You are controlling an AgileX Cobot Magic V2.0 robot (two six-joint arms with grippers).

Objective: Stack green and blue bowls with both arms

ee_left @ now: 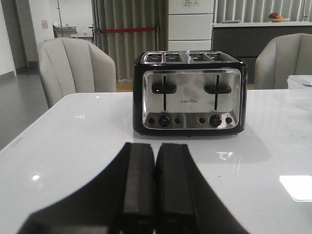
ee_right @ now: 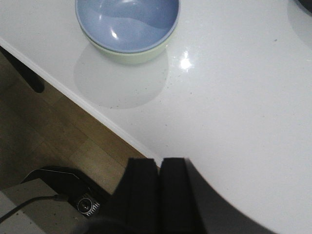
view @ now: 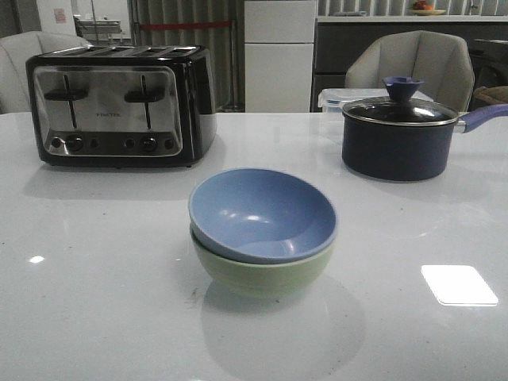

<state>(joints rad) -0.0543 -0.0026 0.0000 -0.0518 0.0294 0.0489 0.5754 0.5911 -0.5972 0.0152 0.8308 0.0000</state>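
The blue bowl (view: 262,213) sits nested in the green bowl (view: 262,274) near the middle of the white table (view: 95,278), tilted a little inside it, in front of the toaster (view: 121,105) and the navy saucepan (view: 397,135). The right gripper (ee_right: 159,192) has its fingers pressed together on nothing, hanging over the table's edge well apart from the stack. The left gripper (ee_left: 155,187) is likewise closed and empty, facing the toaster, with just a sliver of the green bowl in its view
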